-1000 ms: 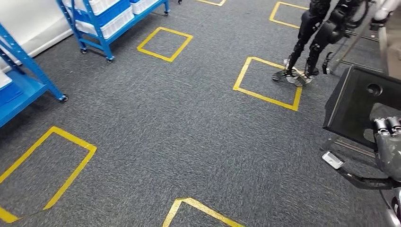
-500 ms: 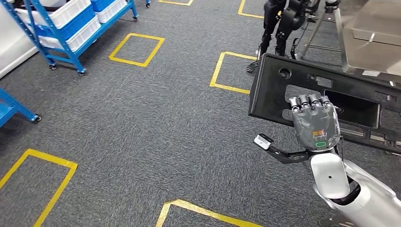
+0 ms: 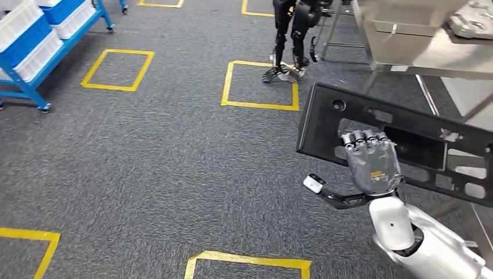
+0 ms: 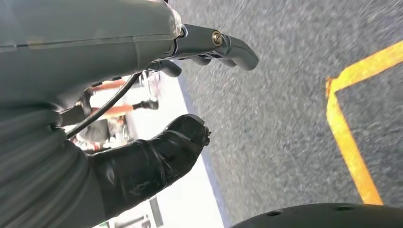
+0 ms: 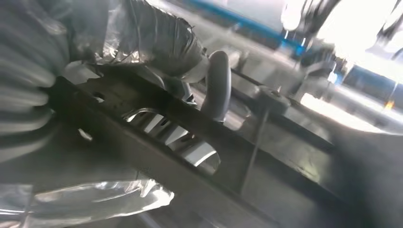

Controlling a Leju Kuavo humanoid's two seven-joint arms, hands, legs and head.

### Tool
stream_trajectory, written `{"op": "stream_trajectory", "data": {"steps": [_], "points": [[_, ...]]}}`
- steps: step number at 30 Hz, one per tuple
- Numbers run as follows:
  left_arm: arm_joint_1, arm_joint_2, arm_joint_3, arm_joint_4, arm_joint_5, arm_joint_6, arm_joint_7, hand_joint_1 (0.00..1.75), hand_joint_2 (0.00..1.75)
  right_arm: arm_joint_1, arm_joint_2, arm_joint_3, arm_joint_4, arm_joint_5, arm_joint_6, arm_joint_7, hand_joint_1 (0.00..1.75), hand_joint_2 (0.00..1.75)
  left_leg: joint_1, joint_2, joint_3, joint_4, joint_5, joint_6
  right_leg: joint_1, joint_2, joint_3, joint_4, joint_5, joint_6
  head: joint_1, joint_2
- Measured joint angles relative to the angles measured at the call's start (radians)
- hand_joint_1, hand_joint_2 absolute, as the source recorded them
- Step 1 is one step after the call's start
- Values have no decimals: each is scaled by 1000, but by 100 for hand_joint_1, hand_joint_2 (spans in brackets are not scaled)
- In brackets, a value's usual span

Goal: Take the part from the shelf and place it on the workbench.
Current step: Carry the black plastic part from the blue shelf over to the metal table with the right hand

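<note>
Right robot hand [image 3: 372, 165]: gripping the black panel [image 3: 407, 136], fingers curling over its lower edge.
Panel: hanging above the carpet [image 3: 174, 151], table [image 3: 430, 55] at one o'clock.
Left robot hand [image 4: 157, 95]: holding nothing, fingers apart.

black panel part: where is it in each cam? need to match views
Head view: the black panel spans the right side, held by the right hand, short of the steel workbench.
Right wrist view: the panel runs across the picture as a dark slotted bar, with the fingers hooked over its edge.
Left wrist view: not in it.
Shared landmark: the right hand's fingers wrapped over the panel's cutout edge.
</note>
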Motion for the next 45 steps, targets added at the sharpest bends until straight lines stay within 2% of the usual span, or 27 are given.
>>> {"op": "stream_trajectory", "data": {"steps": [2, 4, 6, 8, 9, 11, 12, 14, 15, 16, 17, 19, 21, 23, 24, 26, 28, 30, 31, 32, 34, 36, 39, 40, 42, 43, 45], "points": [[-3, 1, -1, 0, -5, 2, -1, 0, 175, 10, 34, -4, 25, 0, 1, 0, 175, 175, 0, 25, 3, 4, -7, -3, -2, -15, 47, -86, 56, 0, 0, 0], [-6, 1, -3, 0, -10, 2, 0, 0, 175, 12, 63, -14, 43, 0, 4, 0, 175, 175, -3, 46, 7, 8, -14, -8, 6, -56, 115, -213, 101, -11, 0, 0], [-8, 1, -3, 0, -11, 3, 0, 0, 175, 11, 84, -25, 57, 0, 7, 0, 175, 175, -6, 63, 11, 9, -20, -18, 16, -75, 137, -260, 107, -25, 0, 0], [-11, 1, -3, 0, -12, 3, 0, 0, 175, 12, 95, -29, 67, 0, 9, 0, 175, 175, -5, 77, 15, 8, -25, -28, 16, -54, 138, -264, 111, -35, 0, 0], [-12, 1, -3, 0, -12, 3, 0, 0, 175, 12, 100, -31, 71, 0, 8, 0, 175, 175, -3, 68, 14, 16, -34, -33, 12, -43, 141, -269, 112, -40, -1, 0], [-10, 2, -4, 0, -16, 2, 1, 0, 175, 13, 110, -38, 78, 0, 7, 0, 175, 175, 2, 21, -14, 85, -76, -42, 5, -21, 148, -279, 117, -51, -1, 0], [-8, 2, -4, 0, -18, 1, 3, 0, 175, 13, 116, -43, 82, 0, 7, 0, 175, 175, 4, -6, -43, 148, -106, -44, 5, -10, 148, -280, 117, -54, -1, 0], [-5, 1, -7, 0, -24, -5, -7, 0, 175, 10, 122, -47, 89, 0, 17, 0, 175, 175, 7, -26, -110, 273, -149, -48, 5, 15, 148, -278, 117, -56, -1, 0], [-4, 0, -9, 0, -27, -9, -16, 0, 175, 5, 123, -47, 91, 0, 28, 0, 175, 175, 8, -28, -129, 302, -147, -49, 5, 30, 147, -276, 117, -56, -1, 0], [-4, -1, -11, 0, -31, -11, -27, 0, 175, -3, 123, -46, 91, 0, 44, 0, 175, 175, 10, -29, -130, 290, -124, -50, 4, 46, 147, -272, 116, -55, -1, 0], [-5, -3, -14, 0, -34, -12, -36, 0, 175, -13, 122, -46, 89, 0, 60, 0, 175, 175, 12, -34, -114, 242, -86, -50, 3, 61, 147, -268, 113, -52, -1, 0], [-6, -5, -22, 0, -39, -8, -47, 0, 175, -30, 117, -46, 82, 0, 83, 0, 175, 175, 20, -76, -62, 112, -19, -50, 1, 88, 142, -253, 106, -41, -1, 0], [-7, -8, -27, 0, -40, -2, -61, 0, 175, -38, 108, -50, 73, 0, 89, 0, 175, 175, 23, -111, -38, 52, -1, -47, 1, 108, 130, -243, 103, -28, -1, 0], [-11, -9, -29, 0, -44, 1, -74, 0, 175, -40, 93, -56, 61, 0, 92, 0, 175, 175, 19, -97, -38, 49, -1, -36, -3, 129, 122, -244, 108, -16, -1, 0], [-13, -9, -31, 0, -49, 1, -80, 0, 175, -39, 83, -61, 52, 0, 96, 0, 175, 175, 18, -86, -37, 45, 2, -29, -5, 126, 120, -242, 107, -12, -1, 0], [-14, -9, -36, 0, -59, -1, -89, 0, 175, -38, 57, -75, 28, 0, 105, 0, 175, 175, 19, -63, -35, 36, 8, -16, -2, 79, 98, -197, 78, -5, -1, 0], [-10, -9, -41, 0, -63, -2, -97, 0, 175, -35, 33, -92, 4, 0, 110, 0, 175, 175, 15, -40, -34, 33, 8, -8, 2, 21, 43, -81, 16, -1, 0, 0], [-7, -9, -45, 0, -64, -4, -103, 0, 175, -26, 16, -103, -16, 0, 112, 0, 175, 175, 11, -14, -34, 33, 5, -4, 2, 5, -6, 21, -18, 0, 0, 0], [-7, -9, -47, 0, -64, -6, -105, 0, 175, -21, 8, -105, -23, 0, 114, 0, 175, 175, 9, 0, -34, 33, 3, -3, 3, 2, -8, 25, -9, -2, 0, 0], [-8, -9, -49, 0, -64, -7, -106, 0, 175, -17, 1, -107, -29, 0, 116, 0, 175, 175, 7, 12, -32, 33, 2, -3, 4, -3, 11, -11, 16, -5, 0, 0], [-9, -9, -51, 0, -64, -12, -107, 0, 175, -16, -10, -115, -41, 0, 120, 0, 175, 175, 3, 36, -26, 33, -3, -4, 12, -35, 87, -149, 76, -18, 0, 0], [-10, -10, -52, 0, -64, -17, -107, 0, 175, -17, -19, -123, -52, 0, 124, 0, 175, 175, -2, 57, -21, 32, -8, -9, 24, -64, 134, -241, 101, -33, 0, 0], [-14, -11, -52, 0, -64, -20, -101, 0, 175, -14, -34, -129, -64, 0, 129, 0, 175, 175, -4, 80, -12, 29, -16, -23, 24, -44, 140, -257, 103, -44, 0, 0], [-15, -10, -52, 0, -64, -21, -100, 0, 175, -12, -40, -131, -69, 0, 129, 0, 175, 175, -4, 67, -11, 35, -23, -29, 20, -32, 144, -263, 106, -47, 0, 0], [-14, -10, -52, 0, -64, -22, -99, 0, 175, -9, -45, -136, -76, 0, 129, 0, 175, 175, 1, 14, -36, 100, -64, -38, 10, -13, 152, -274, 112, -56, -1, 0], [-13, -10, -52, 0, -63, -22, -99, 0, 175, -9, -45, -138, -78, 0, 129, 0, 175, 175, 3, -12, -65, 163, -95, -41, 10, -2, 152, -275, 112, -59, -1, 0], [-10, -10, -52, 0, -63, -22, -99, 0, 175, -5, -44, -138, -79, 0, 129, 0, 175, 175, 5, -29, -129, 287, -140, -45, 10, 23, 152, -273, 112, -62, -1, 0]]}}
